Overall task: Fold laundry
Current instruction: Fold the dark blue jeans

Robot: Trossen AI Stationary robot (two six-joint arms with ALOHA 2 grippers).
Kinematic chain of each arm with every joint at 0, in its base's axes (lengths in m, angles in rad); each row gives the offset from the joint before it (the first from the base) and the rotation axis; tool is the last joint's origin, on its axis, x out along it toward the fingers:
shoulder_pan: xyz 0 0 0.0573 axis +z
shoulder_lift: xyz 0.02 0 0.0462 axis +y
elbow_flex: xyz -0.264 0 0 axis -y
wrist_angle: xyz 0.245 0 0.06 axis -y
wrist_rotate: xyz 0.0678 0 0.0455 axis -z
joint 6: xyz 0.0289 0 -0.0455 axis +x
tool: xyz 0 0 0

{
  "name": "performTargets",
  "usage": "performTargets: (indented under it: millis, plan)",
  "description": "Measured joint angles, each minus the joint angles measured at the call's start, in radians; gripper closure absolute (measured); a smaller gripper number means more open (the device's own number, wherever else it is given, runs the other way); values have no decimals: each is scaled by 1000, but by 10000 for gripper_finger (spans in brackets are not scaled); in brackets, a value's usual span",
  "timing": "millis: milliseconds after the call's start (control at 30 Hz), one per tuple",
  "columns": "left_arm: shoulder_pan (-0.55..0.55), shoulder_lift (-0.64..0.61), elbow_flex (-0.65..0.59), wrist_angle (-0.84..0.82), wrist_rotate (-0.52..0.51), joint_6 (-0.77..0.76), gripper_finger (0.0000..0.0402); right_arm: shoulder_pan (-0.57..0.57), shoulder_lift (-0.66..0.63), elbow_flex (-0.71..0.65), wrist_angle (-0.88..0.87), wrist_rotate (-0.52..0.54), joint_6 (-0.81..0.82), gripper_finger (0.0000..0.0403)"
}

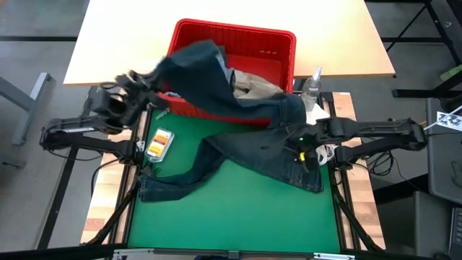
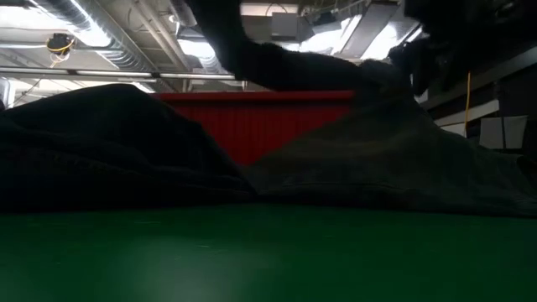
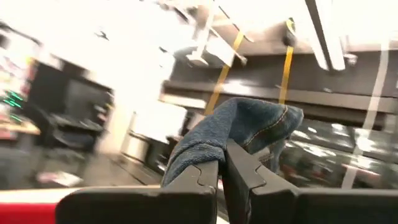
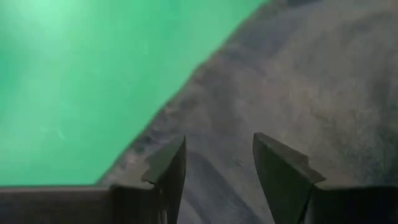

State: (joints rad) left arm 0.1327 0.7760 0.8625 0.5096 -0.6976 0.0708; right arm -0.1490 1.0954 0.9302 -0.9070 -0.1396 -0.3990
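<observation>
Dark navy jeans: draped from red basket across green mat, mid-pullout. Left gripper clamped on a denim edge, raised beside the basket; right gripper spread wide, empty, over cloth. Next, probably: drag clear, lay flat.

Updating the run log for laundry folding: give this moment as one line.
left gripper: shut on dark jeans, lifted by red basket | right gripper: open over jeans | green mat: jeans unfolded
</observation>
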Motion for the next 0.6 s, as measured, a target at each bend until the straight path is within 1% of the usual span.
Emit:
performTargets:
  millis: [100,200,400,467,600]
  plan:
    - [0,-37,14,-1,-71,80,401,-1,52,-6,-1,36,1,217]
    - [0,-73,16,-8,-168,142,401,-1,107,-14,-3,63,0,217]
    - [0,-133,16,-85,-369,210,401,-1,223,-26,-12,77,0,217]
    - [0,-144,16,-127,-401,212,401,-1,262,-26,-11,77,0,217]
    - [-1,-151,16,-200,-429,212,400,-1,342,-26,-28,78,0,217]
